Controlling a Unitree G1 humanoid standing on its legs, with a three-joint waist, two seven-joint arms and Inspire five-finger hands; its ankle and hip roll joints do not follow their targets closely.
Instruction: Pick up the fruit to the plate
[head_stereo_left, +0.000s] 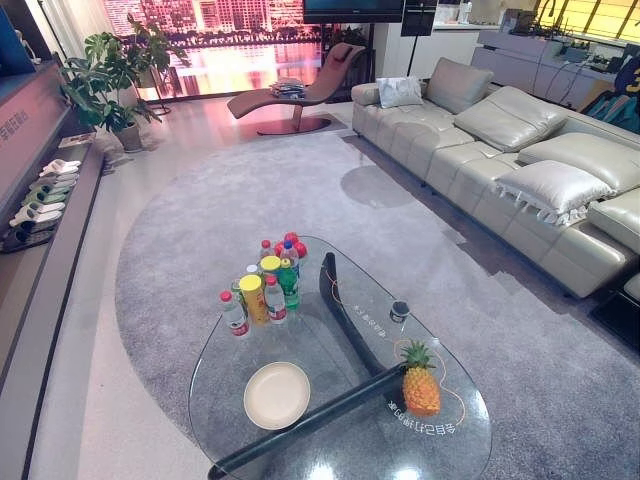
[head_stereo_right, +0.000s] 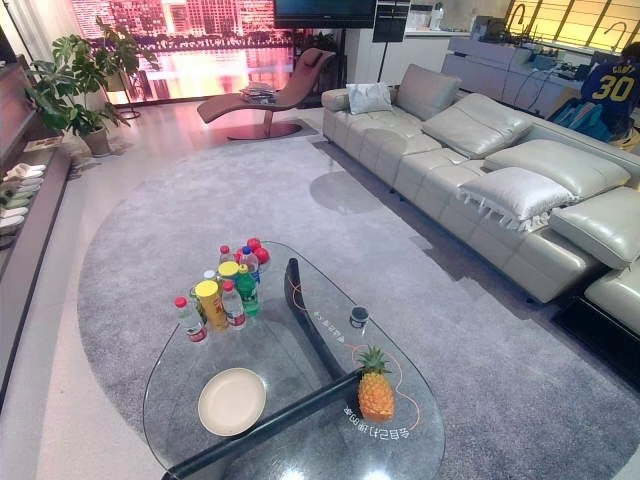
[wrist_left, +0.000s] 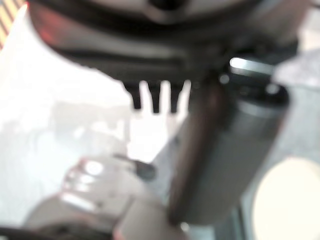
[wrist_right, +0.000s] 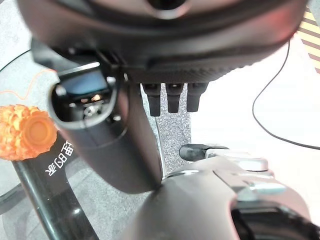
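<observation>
- Fingers on my right hand (wrist_right: 170, 97) hang straight and slack in the right wrist view, pinching nothing; beyond them lies grey carpet and the edge of the glass.
- Fingers on my left hand (wrist_left: 155, 97) show as a short dark row in the left wrist view, likewise straight and holding nothing, with a pale round shape past them that I take to be the plate.
- Just past my right hand, the pineapple (wrist_right: 25, 132) lies apart from it, so that hand looks the better placed for the pick.
- On the glass desk (head_stereo_left: 440, 445), the pineapple (head_stereo_left: 420, 385) lies on its side, leafy crown pointing away, at the near right end, which leaves its flanks free for a side grasp.
- At the near left, across the dark diagonal strut (head_stereo_left: 330, 405) under the glass, the cream plate (head_stereo_left: 277, 395) lies bare and well apart from the fruit.
- Toward the far end, a huddle of bottles (head_stereo_left: 265, 290) stands out of the carry path, and a small dark cup (head_stereo_left: 399, 311) sits beyond the pineapple.
- Task, by my reading, has not begun: the fruit has still to be gripped and carried across to the plate.
</observation>
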